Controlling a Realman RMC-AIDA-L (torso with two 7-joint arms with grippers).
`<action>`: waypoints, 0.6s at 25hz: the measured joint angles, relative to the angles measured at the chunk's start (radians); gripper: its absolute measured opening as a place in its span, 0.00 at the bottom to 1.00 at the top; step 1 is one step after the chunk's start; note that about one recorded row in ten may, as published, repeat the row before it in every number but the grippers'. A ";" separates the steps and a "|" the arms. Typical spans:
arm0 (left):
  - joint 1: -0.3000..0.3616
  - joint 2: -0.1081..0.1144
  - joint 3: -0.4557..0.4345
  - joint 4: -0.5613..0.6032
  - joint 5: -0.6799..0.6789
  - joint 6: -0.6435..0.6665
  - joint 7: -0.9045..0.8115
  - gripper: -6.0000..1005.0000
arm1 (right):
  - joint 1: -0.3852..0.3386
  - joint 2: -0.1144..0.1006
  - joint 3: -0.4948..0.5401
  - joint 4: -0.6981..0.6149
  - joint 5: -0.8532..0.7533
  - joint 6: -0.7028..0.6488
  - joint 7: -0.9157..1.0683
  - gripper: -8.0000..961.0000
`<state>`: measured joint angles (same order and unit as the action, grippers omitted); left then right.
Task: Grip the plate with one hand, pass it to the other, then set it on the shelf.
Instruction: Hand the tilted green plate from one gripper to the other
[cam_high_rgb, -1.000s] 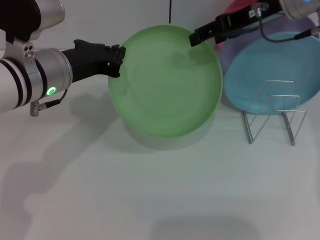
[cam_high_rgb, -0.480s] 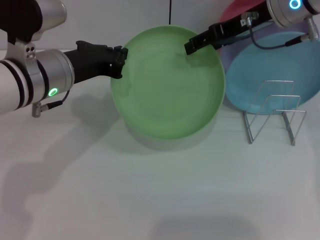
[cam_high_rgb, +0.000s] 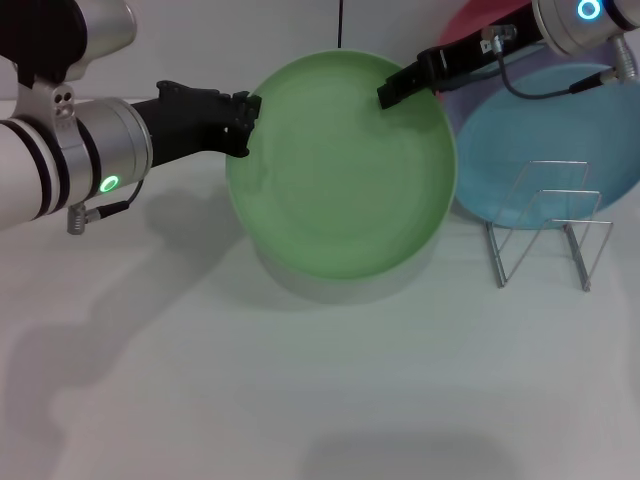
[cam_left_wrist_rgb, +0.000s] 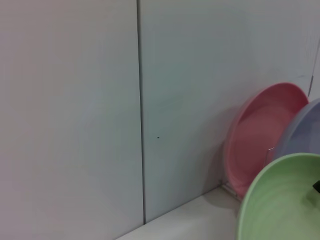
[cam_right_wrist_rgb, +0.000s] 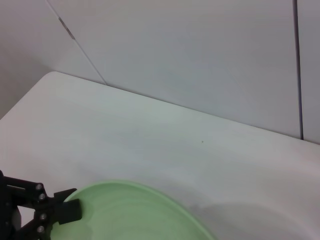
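Observation:
The light-green plate (cam_high_rgb: 340, 165) is held tilted above the white table, with its shadow below it. My left gripper (cam_high_rgb: 243, 122), black on the thick arm with the green light, is shut on the plate's left rim. It also shows in the right wrist view (cam_right_wrist_rgb: 70, 210) on the plate's edge (cam_right_wrist_rgb: 130, 215). My right gripper (cam_high_rgb: 392, 92), slim and black on the arm with the blue ring light, is at the plate's upper right rim. The wire shelf (cam_high_rgb: 545, 225) stands to the right of the plate. The plate's rim also shows in the left wrist view (cam_left_wrist_rgb: 280, 200).
A light-blue plate (cam_high_rgb: 545, 140) leans behind the shelf, with a lavender plate (cam_left_wrist_rgb: 300, 130) and a pink plate (cam_left_wrist_rgb: 260, 135) behind it against the back wall. The white table (cam_high_rgb: 300, 400) stretches out in front.
The green plate has shifted slightly right with the left gripper. The right gripper has come down and in onto the plate's upper right rim.

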<state>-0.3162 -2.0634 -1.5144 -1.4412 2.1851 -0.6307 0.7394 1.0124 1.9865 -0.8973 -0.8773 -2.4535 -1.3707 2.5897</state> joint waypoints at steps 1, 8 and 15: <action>-0.001 0.000 0.001 0.000 0.000 0.000 0.000 0.04 | 0.000 0.000 0.000 0.000 0.000 0.000 -0.001 0.69; -0.005 0.000 0.003 -0.002 -0.001 -0.004 0.000 0.04 | 0.001 -0.005 0.000 0.018 -0.001 0.002 -0.002 0.48; -0.007 -0.001 0.003 -0.002 -0.001 -0.007 0.000 0.04 | 0.002 -0.006 0.000 0.021 -0.001 0.005 -0.007 0.40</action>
<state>-0.3236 -2.0646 -1.5109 -1.4435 2.1843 -0.6379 0.7394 1.0139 1.9803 -0.8976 -0.8568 -2.4544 -1.3661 2.5825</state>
